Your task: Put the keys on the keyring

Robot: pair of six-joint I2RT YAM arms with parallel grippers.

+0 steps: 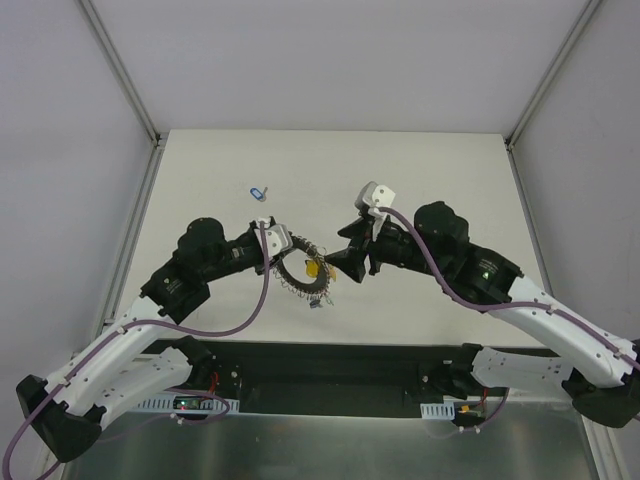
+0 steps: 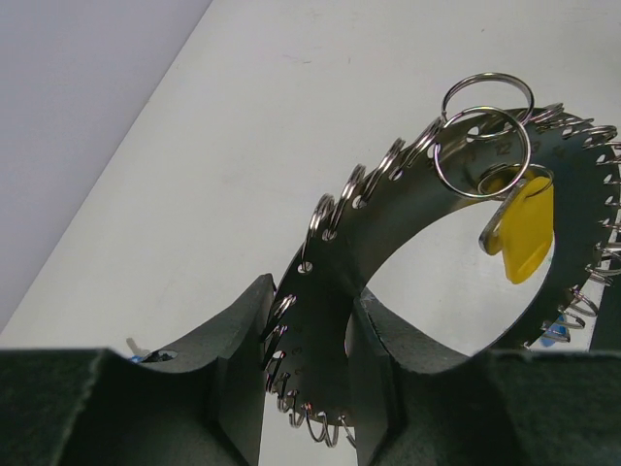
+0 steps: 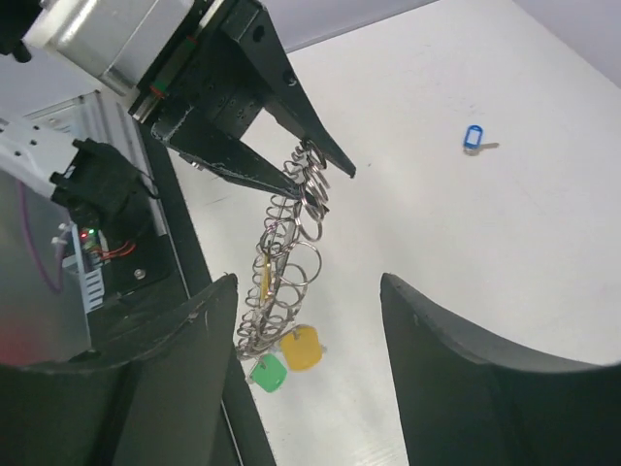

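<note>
Left claw [image 2: 309,330] pinches the keyring [image 2: 388,204] (yellow-tagged key [image 2: 524,233] hanging on it); right claw [image 3: 306,291] spread just beside.

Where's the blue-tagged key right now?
In the top view the blue-tagged key lies alone on the table, left of centre, farther out than the left hand holding the keyring.

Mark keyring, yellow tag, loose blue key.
keyring [image 2: 388,228], left wrist view, grey disc band.
yellow tag [image 2: 524,233], left wrist view, tag face.
blue key [image 3: 473,137], right wrist view, blue tag.
</note>
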